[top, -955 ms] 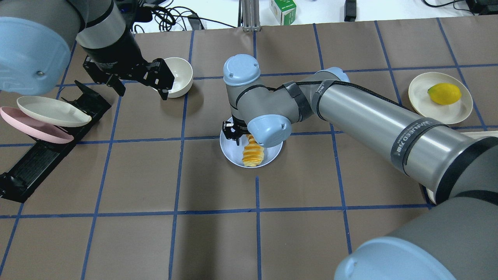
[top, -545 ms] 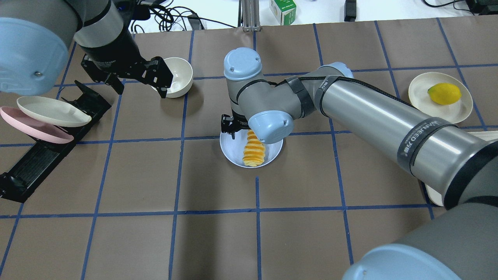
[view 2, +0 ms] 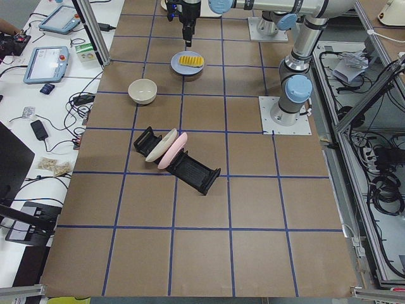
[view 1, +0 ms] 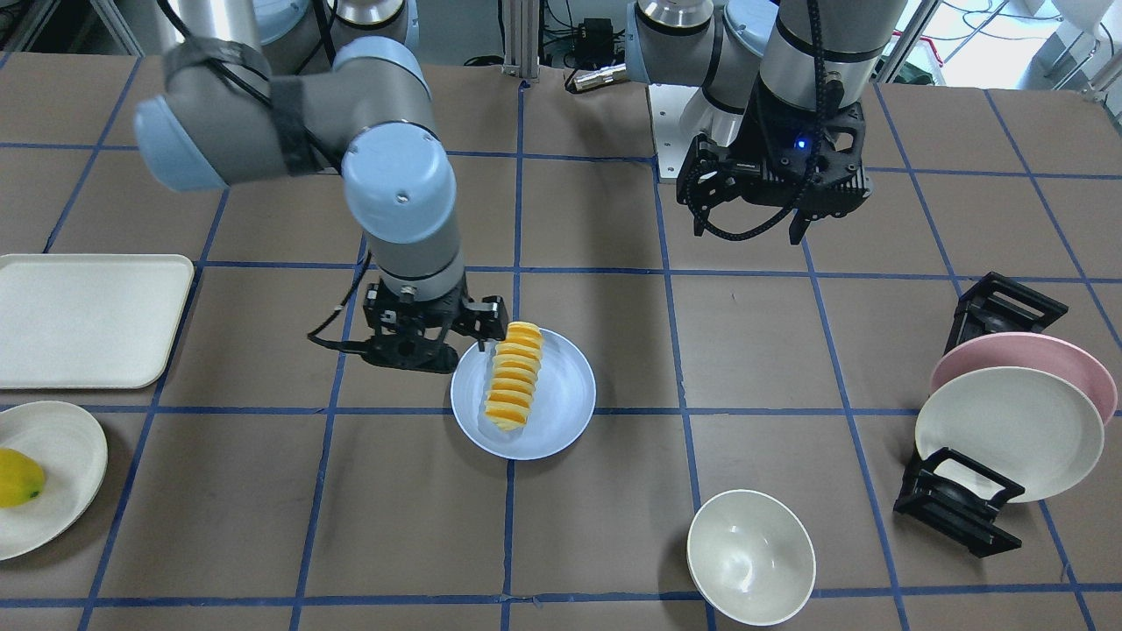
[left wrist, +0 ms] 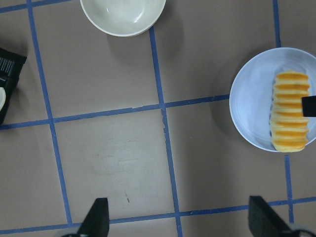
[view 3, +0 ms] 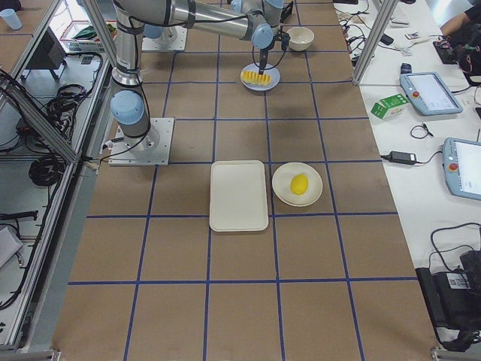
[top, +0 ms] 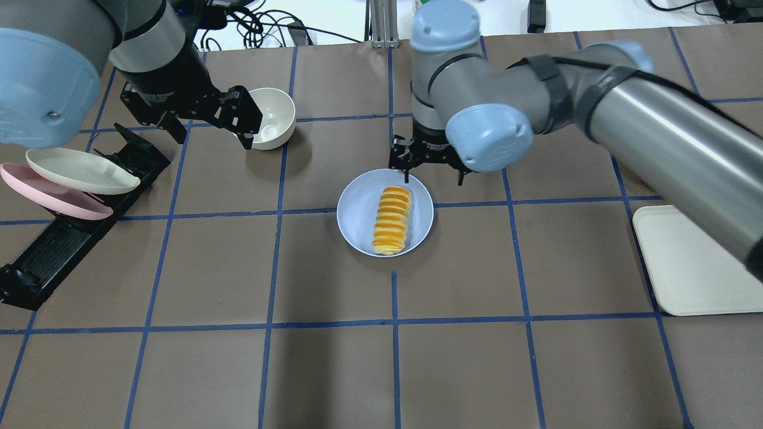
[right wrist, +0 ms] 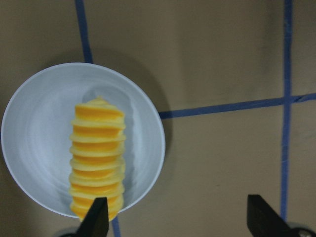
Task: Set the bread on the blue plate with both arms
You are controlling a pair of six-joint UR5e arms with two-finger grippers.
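Observation:
The bread (top: 392, 220) lies flat along the middle of the blue plate (top: 354, 214), touched by neither gripper. My right gripper (top: 432, 177) is open and empty, just past the plate's far rim and above the table. In the front view the right gripper (view 1: 429, 349) hangs beside the plate (view 1: 561, 412) and the bread (view 1: 514, 375). Its wrist view shows the bread (right wrist: 96, 158) on the plate (right wrist: 39, 148). My left gripper (top: 211, 137) is open and empty, well to the left next to the cream bowl; it also shows in the front view (view 1: 749, 230).
A cream bowl (top: 271, 116) stands at the far left. A black rack (top: 65, 238) holds a pink plate (top: 47, 193) and a cream plate (top: 77, 170). A cream tray (top: 691, 262) lies at the right. A lemon (view 1: 17, 478) sits on a cream plate (view 1: 61, 491).
My right arm has swung away from over the plate, up and a little to the right. The bread now lies uncovered on the plate. The left arm has barely moved.

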